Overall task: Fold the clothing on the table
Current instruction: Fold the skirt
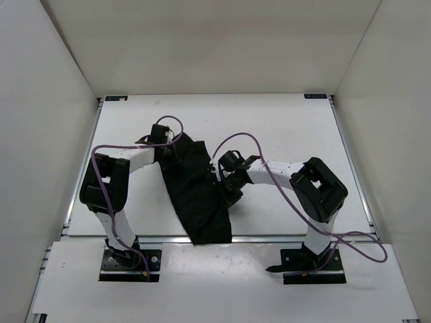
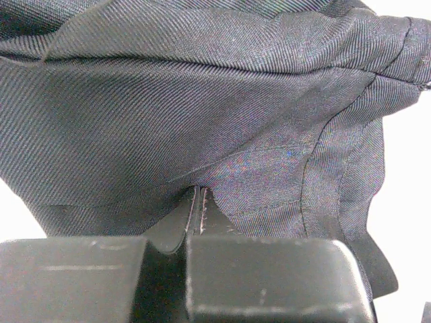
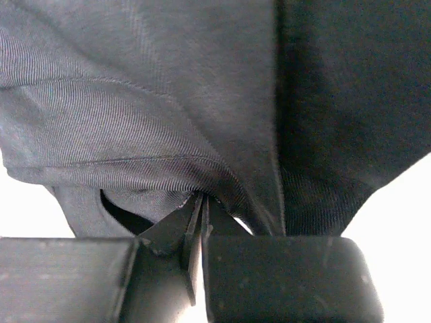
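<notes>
The clothing is a long black strip running from mid-table down to the near edge of the white table, its lower end lapping over the front rail. My left gripper is shut on the cloth's upper left edge. In the left wrist view the fingertips pinch a fold of the dark twill fabric. My right gripper is shut on the right edge, about halfway down. The right wrist view shows its tips closed on a hemmed fold of the clothing.
White walls enclose the table on three sides. Metal rails run along the left edge and right edge. Purple cables loop above both arms. The arm bases stand on a white shelf in front.
</notes>
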Controlling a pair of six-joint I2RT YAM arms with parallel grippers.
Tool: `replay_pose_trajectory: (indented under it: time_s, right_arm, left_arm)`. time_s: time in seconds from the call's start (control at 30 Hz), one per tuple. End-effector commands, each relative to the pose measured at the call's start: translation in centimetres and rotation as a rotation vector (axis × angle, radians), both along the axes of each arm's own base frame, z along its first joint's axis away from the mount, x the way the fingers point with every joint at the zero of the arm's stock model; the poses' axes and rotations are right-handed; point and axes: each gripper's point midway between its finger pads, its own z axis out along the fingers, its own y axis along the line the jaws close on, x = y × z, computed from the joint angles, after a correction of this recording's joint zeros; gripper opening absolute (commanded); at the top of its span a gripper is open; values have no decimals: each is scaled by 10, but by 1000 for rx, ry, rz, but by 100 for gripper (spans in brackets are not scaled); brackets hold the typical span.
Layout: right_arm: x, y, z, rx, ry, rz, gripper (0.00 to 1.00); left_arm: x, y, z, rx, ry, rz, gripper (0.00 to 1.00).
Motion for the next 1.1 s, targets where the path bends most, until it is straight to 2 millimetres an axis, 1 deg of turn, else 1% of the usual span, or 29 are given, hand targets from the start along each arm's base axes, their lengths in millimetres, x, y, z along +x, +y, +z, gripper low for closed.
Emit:
replay_pose_trajectory:
  time_s: [0.0, 0.07, 0.1, 0.13, 0.17, 0.23, 0.27, 0.3, 0.33, 0.37, 0.4, 0.43, 0.47, 0.5, 0.57, 0.6, 0.63, 0.67, 0.7, 0.73, 0.77, 0.83, 0.87, 0.9, 0.93, 0.97, 1.0, 1.03, 1.07]
  right_arm:
    - [31, -12, -6, -59, -75, -34, 0]
    - [46, -19, 0, -46, -82, -76, 0]
    - [54, -27, 1, -57, -98, -107, 0]
    - [68, -36, 6, -49, -120, -142, 0]
    - [73, -40, 9, -46, -134, -153, 0]
    - [96, -58, 13, -44, -164, -202, 0]
    - [104, -60, 16, -49, -172, -210, 0]
    - [113, -70, 16, -59, -173, -227, 0]
    - [125, -73, 19, -67, -193, -223, 0]
    - [142, -75, 23, -77, -231, -224, 0]
    - [159, -79, 23, -89, -252, -223, 1]
    - [172, -87, 27, -111, -270, -248, 0]
    - [194, -94, 27, -121, -288, -279, 0]
    - [200, -97, 20, -137, -272, -284, 0]
    - [237, -110, 35, -110, -287, -361, 0]
    - [246, -113, 41, -103, -284, -389, 0]
    - [252, -119, 44, -91, -279, -416, 0]
    - [259, -122, 59, -66, -291, -457, 0]
    - [259, -122, 72, -46, -304, -468, 0]
    - [258, -122, 77, -41, -313, -476, 2]
    - [253, -123, 89, -23, -326, -490, 6]
    - [230, -113, 111, 4, -342, -480, 11]
    - [217, -112, 106, -18, -337, -476, 11]
    - [198, -107, 105, -20, -316, -479, 10]
    - [175, -101, 100, -20, -295, -450, 5]
    - [164, -93, 101, -12, -288, -462, 0]
    - [140, -87, 93, -15, -255, -446, 0]
    - [134, -86, 101, 11, -268, -456, 0]
    - [118, -83, 85, 2, -231, -461, 0]
  left_arm:
    - [-6, 17, -9, 24, 32, 44, 0]
    - [-6, 22, -10, 23, 37, 60, 0]
    - [-8, 25, -12, 26, 46, 67, 0]
    - [-5, 25, -9, 27, 40, 72, 0]
    - [-8, 26, -11, 29, 54, 74, 0]
    - [-8, 25, -8, 24, 45, 77, 0]
    - [-12, 24, -10, 23, 51, 74, 0]
    - [-15, 23, -10, 11, 59, 82, 0]
    - [-18, 24, -10, 9, 64, 85, 0]
    - [-20, 21, -8, -4, 59, 77, 0]
    - [-25, 19, -8, -9, 65, 70, 0]
    - [-31, 21, -8, -9, 79, 73, 0]
    - [-36, 15, -6, -13, 81, 54, 0]
    - [-43, 13, -6, -10, 89, 42, 0]
    - [-53, 8, -1, -8, 88, 11, 0]
    - [-55, 2, 5, -10, 78, -10, 0]
    - [-61, 1, 4, -3, 91, -16, 0]
    - [-66, -5, 9, -1, 82, -36, 0]
    - [-69, -7, 11, 6, 72, -44, 0]
    - [-75, -7, 7, 6, 81, -44, 0]
    - [-77, -7, 9, -8, 76, -43, 0]
    - [-78, -4, 8, -19, 78, -28, 0]
    - [-77, -3, 9, -21, 75, -29, 0]
    - [-78, -1, 7, -21, 81, -25, 0]
    - [-80, -2, 7, -20, 82, -32, 0]
    - [-81, -3, 8, -18, 78, -37, 0]
    - [-82, -4, 9, -17, 70, -44, 0]
    - [-87, -7, 7, -28, 82, -50, 0]
    - [-91, -8, 7, -32, 86, -51, 0]
